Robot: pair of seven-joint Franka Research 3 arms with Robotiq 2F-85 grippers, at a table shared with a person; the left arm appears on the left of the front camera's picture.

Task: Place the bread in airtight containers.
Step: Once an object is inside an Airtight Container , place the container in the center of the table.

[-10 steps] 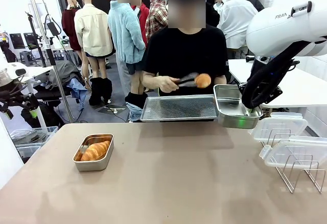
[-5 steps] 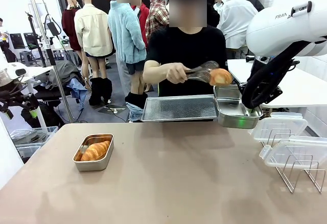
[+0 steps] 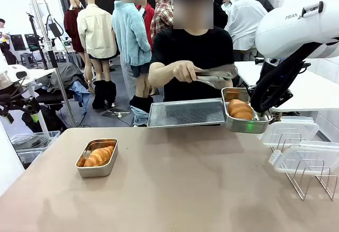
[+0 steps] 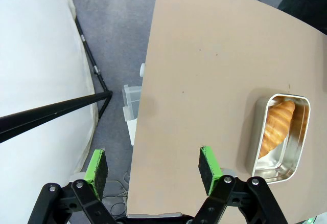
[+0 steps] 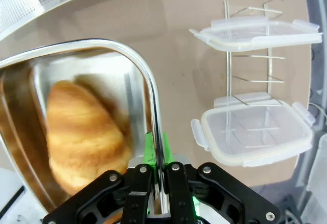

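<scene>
Front view: my right gripper (image 3: 258, 114) is clamped on the right-hand wall of the held tin (image 3: 233, 122), mid-right of frame, above the table edge. A roll (image 3: 239, 109) lies inside it, its long axis slanting from upper left to lower right. The person's tongs (image 3: 214, 76) hover just above. I judge the step is receiving: hold the tin level, since I grip one wall only and the load hangs off it.

Left wrist view: my left gripper (image 4: 153, 165) is wide open and holds nothing. The second tin (image 4: 254, 132) sits on the table at right, its roll (image 4: 276, 127) lying lengthwise along it.

Right wrist view: my pads pinch the rim. The roll's tapered end points to the frame top. Two clear lids (image 5: 255, 134) wait on the wire rack (image 5: 245, 9).
</scene>
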